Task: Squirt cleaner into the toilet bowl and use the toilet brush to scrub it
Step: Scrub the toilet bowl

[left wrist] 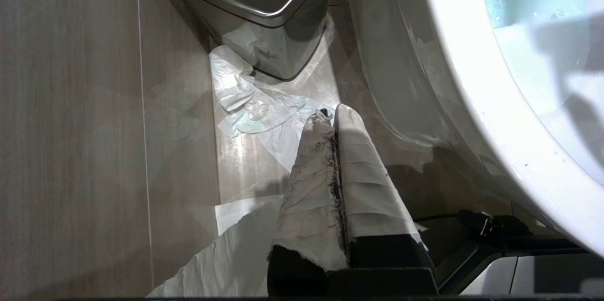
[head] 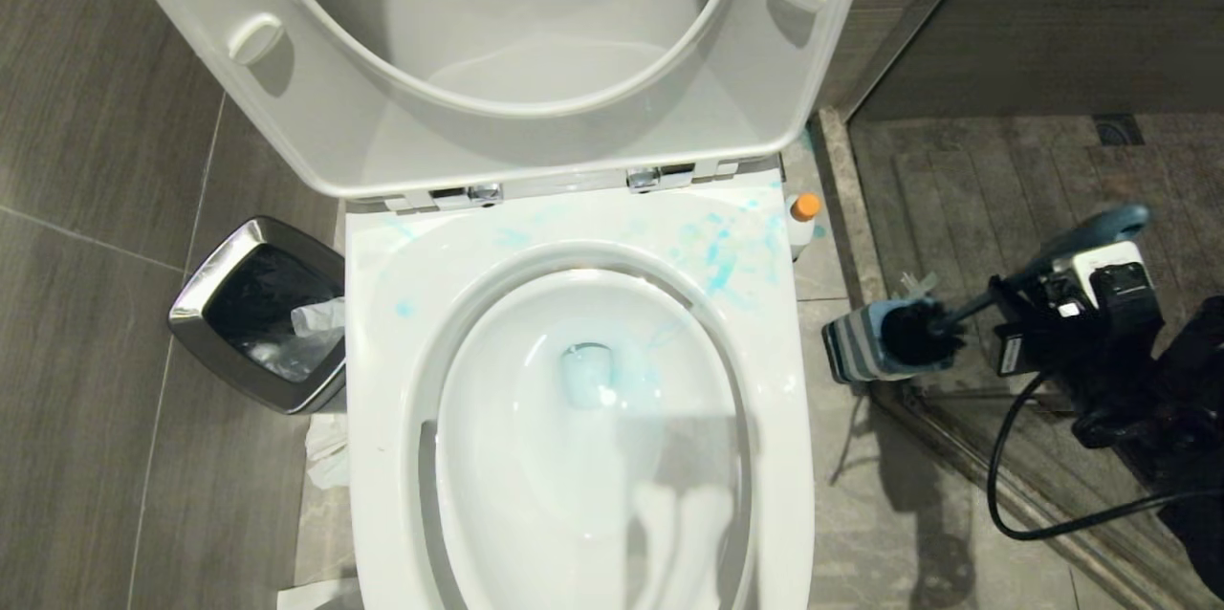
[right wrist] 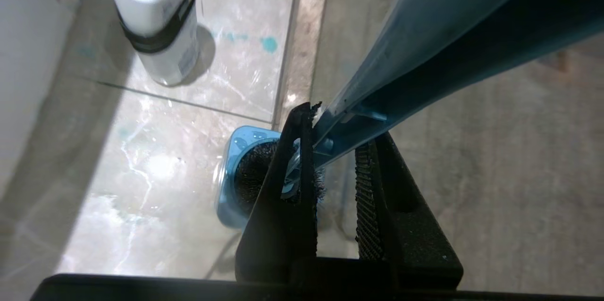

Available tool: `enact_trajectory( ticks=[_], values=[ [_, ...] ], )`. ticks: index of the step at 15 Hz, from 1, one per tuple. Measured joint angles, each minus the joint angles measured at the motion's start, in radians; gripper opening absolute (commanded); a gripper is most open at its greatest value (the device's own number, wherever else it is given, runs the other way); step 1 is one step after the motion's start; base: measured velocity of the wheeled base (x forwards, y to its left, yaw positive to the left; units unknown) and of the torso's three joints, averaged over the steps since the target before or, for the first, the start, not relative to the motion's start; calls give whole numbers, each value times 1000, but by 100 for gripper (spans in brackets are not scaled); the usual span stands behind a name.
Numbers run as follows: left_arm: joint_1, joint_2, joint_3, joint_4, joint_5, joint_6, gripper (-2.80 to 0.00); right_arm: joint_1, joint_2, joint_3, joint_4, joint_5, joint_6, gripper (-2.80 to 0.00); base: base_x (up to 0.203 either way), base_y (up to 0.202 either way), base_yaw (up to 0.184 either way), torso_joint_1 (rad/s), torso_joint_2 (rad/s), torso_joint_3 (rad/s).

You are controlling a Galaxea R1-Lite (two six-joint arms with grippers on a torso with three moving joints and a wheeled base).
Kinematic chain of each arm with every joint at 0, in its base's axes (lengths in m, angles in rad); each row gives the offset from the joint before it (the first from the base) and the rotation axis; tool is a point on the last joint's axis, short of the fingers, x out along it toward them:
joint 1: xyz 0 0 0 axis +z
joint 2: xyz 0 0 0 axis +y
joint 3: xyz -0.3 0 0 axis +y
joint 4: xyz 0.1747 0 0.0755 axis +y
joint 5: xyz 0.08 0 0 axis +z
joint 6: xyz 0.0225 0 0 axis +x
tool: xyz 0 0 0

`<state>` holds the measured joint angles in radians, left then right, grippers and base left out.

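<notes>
Head view: right jaws clamp toilet brush handle, bristles at holder; left jaws closed.

The glossy white ceramic toilet bowl carries blue-teal splashes; the slim slate-blue plastic toilet brush, black-bristled, sits between the black right pincer fingers.
</notes>
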<state>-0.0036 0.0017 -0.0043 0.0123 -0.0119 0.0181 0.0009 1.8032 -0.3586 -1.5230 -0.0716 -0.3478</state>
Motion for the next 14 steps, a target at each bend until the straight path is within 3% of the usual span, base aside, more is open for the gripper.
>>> enact_trajectory(
  ticks=[5,7,11,14],
  values=[
    [0,0,0,0,0,0,-280,0,-230,147,14,18,80,-280,0,0,0,0,0,0],
    [0,0,0,0,0,0,-280,0,-308,166,77,41,92,-280,0,0,0,0,0,0],
    [0,0,0,0,0,0,-280,28,-458,86,299,63,121,-280,0,0,0,0,0,0],
    [-1,0,0,0,0,0,-280,107,-571,-72,594,40,149,-280,0,0,0,0,0,0]
  ],
)
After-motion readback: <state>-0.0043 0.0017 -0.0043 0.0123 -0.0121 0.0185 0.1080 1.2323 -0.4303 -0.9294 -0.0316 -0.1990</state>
